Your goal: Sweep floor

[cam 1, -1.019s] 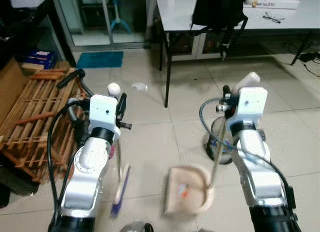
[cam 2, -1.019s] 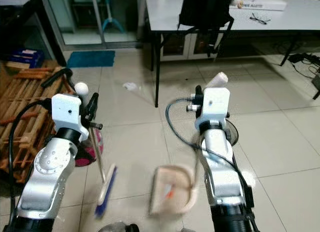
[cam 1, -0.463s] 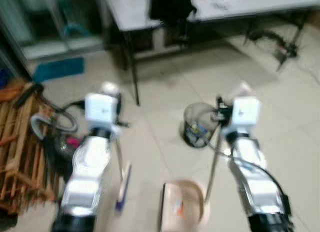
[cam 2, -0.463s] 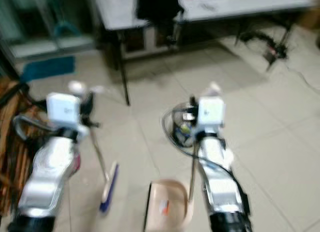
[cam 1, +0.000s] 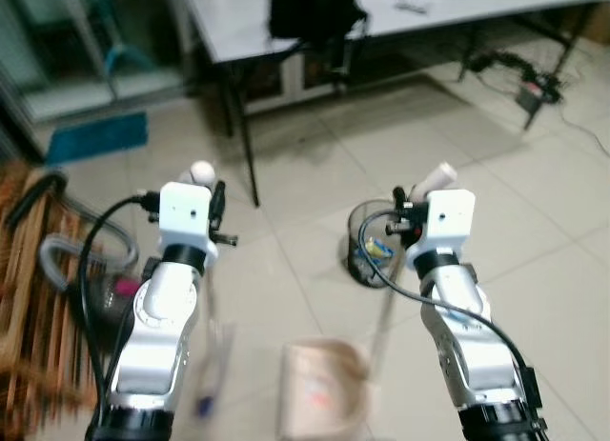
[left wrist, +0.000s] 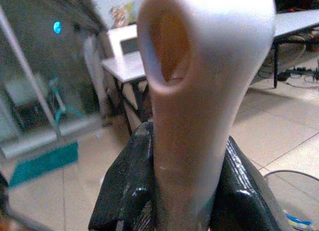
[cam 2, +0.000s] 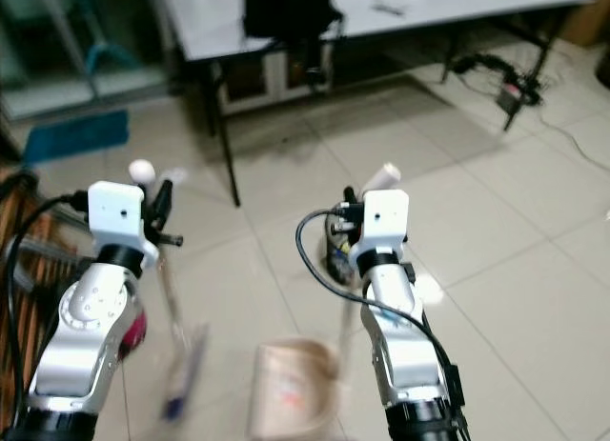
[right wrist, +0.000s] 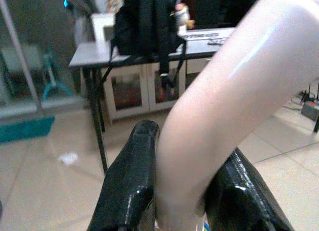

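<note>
Broom (cam 1: 212, 360): blurred, upright, its long axis running from the head low on the tiled floor (cam 1: 534, 270) up to a pale handle top. Left gripper (left wrist: 174, 191) clamped on that handle top.

Dustpan (cam 1: 322, 398): beige, mouth flat on the floor just right of the broom head, its thin pole rising to the right gripper (right wrist: 184, 191), which clasps the pale curved handle end.

Relation: pan lies to the broom's right, so any sweep would likely run rightward; left arm nearer the broom.

Surroundings: mesh bin (cam 1: 370, 255) just beyond the pan; table (cam 1: 248, 31) legs farther off; wooden rack (cam 1: 24, 308) at the floor's left edge. Open tiles to the right.
</note>
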Motion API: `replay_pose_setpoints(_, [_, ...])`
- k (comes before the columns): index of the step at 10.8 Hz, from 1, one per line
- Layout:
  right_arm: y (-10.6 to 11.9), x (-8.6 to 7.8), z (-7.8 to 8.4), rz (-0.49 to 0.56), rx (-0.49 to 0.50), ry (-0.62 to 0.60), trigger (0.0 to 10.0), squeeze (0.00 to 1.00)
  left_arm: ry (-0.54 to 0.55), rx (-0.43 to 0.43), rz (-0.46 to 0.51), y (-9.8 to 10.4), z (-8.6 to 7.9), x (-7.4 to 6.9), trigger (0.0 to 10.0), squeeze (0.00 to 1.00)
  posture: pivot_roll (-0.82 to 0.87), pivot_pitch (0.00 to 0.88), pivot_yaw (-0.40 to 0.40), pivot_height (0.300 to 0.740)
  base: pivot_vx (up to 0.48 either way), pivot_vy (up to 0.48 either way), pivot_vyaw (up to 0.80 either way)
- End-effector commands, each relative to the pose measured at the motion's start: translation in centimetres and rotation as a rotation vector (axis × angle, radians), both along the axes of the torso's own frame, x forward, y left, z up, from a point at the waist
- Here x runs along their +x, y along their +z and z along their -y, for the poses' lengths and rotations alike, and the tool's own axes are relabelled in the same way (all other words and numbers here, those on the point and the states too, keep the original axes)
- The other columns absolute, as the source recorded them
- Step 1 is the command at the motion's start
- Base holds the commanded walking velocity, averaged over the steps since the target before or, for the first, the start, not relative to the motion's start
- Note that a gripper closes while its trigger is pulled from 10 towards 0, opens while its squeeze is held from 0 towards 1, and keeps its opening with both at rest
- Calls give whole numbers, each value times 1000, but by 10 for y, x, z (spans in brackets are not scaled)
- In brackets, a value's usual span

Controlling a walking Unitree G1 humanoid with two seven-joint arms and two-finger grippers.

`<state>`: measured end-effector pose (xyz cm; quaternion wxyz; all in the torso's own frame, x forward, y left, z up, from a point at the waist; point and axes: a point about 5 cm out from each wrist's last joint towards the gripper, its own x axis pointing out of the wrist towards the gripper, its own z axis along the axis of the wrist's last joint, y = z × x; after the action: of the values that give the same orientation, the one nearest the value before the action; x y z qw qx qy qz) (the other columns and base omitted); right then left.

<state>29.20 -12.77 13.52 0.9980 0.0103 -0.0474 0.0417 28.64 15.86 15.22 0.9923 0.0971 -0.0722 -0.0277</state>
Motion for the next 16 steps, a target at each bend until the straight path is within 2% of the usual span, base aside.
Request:
replay_pose_setpoints(1, [4, 1, 7, 24, -24, -10, 10000, 0, -27, -20, 57, 11, 8, 0, 10000, 0, 3, 10, 24, 740, 454, 0, 425])
replay_pose_setpoints(8, [6, 4, 7, 34, -22, -21, 10000, 0, -14, -4, 57, 11, 5, 0, 10000, 0, 4, 23, 26, 740, 455, 0, 800])
replay_pose_setpoints(10, [5, 4, 10, 37, 4, -48, 10000, 0, -15, -1, 56, 11, 5, 0, 10000, 0, 5, 27, 25, 740, 454, 0, 0])
replay_pose_setpoints(16, [8, 4, 11, 53, 0, -51, 10000, 0, -28, -10, 52, 11, 6, 2, 10000, 0, -1, 33, 31, 740, 453, 0, 0])
